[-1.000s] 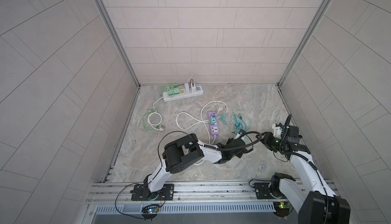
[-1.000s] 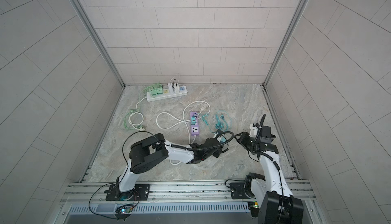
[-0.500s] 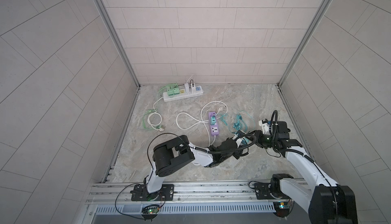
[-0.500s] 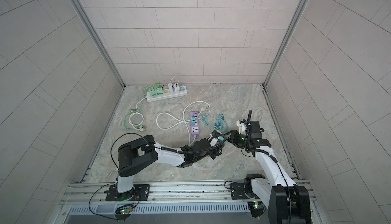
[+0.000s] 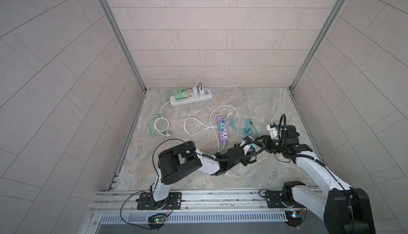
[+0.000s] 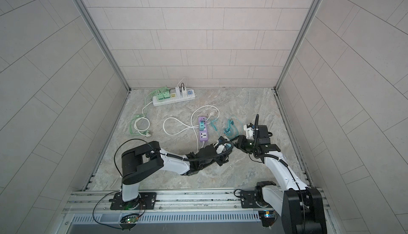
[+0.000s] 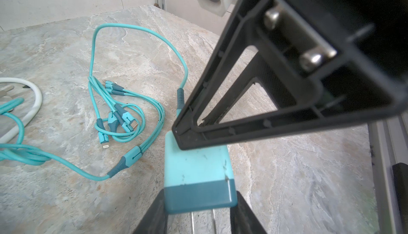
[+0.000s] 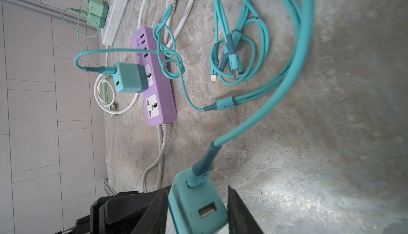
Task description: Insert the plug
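The plug (image 7: 196,173) is a teal charger block with a darker end and two metal prongs. My left gripper (image 7: 199,199) is shut on its dark end, low over the floor at front centre in both top views (image 5: 248,149) (image 6: 217,150). My right gripper (image 8: 199,191) straddles the plug's (image 8: 196,202) cable end: one finger rests against it, with a narrow gap at the other. A teal cable (image 8: 265,102) runs from the plug. The purple power strip (image 5: 223,133) (image 8: 159,93) lies just beyond, with one free socket (image 8: 152,107) and a second teal charger (image 8: 128,77) plugged in.
A bundle of teal cable ends (image 7: 119,115) (image 5: 248,129) lies right of the purple strip. Its white cord (image 5: 198,129) loops to the left. A white power strip (image 5: 191,98) with green chargers sits at the back wall, and a green and white coil (image 5: 159,125) lies at left.
My right arm has swung left until its fingers are around the plug held by the left gripper. The left arm's elbow has shifted left and its gripper has drawn back slightly.
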You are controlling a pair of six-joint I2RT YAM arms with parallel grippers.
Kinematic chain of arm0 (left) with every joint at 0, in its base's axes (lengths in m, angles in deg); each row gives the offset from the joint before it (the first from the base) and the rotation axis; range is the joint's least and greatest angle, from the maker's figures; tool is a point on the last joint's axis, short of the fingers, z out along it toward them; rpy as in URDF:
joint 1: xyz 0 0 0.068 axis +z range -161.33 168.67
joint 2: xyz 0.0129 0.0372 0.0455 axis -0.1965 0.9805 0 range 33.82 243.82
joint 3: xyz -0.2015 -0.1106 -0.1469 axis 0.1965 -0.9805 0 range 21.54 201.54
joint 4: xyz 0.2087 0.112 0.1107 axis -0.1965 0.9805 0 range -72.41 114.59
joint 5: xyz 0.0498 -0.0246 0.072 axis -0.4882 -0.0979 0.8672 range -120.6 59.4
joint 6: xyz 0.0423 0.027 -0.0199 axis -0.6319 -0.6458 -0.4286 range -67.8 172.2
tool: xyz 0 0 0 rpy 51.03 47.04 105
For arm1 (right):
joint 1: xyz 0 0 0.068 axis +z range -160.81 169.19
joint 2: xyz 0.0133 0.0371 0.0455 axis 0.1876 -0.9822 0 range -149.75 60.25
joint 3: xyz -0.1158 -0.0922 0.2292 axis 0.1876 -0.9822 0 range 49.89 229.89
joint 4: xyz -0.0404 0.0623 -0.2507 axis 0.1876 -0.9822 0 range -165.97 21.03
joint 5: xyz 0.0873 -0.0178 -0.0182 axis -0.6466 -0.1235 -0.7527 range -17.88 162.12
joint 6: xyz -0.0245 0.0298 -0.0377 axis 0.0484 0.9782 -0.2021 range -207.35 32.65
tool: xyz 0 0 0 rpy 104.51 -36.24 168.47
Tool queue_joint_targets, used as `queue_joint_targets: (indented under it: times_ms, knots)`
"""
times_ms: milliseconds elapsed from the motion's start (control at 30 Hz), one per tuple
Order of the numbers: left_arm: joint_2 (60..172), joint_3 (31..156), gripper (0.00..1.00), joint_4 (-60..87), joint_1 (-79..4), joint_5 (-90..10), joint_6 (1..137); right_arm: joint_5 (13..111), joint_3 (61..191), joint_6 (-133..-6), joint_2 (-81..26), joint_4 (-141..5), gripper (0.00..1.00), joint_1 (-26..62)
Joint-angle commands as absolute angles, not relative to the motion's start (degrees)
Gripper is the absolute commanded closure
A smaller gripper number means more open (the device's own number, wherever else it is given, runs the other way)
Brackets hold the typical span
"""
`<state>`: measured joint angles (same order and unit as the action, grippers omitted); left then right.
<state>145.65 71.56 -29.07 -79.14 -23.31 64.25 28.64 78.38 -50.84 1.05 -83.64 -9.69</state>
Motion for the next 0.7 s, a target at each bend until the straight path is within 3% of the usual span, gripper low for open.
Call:
queue_joint_targets:
  times_ms: [0, 400, 567, 667]
  knots:
    - [143.25, 71.72, 0.67, -33.79, -79.24, -26.24, 64.14, 23.88, 78.68, -50.04, 1.18, -82.13, 0.58, -8.26]
    - [143.66, 69.61, 0.71, -40.44, -76.71, -37.90, 69.36, 22.29, 78.06, -49.45, 3.97, -81.81, 0.56, -8.13]
    - [143.26, 69.76, 0.71, -37.95, -76.63, -36.92, 68.29, 21.62, 78.19, -48.84, 5.53, -81.57, 0.61, -8.10]
    - [143.06, 69.27, 0.71, -38.05, -76.35, -36.41, 68.15, 21.56, 78.30, -49.10, 6.02, -82.30, 0.69, -8.11]
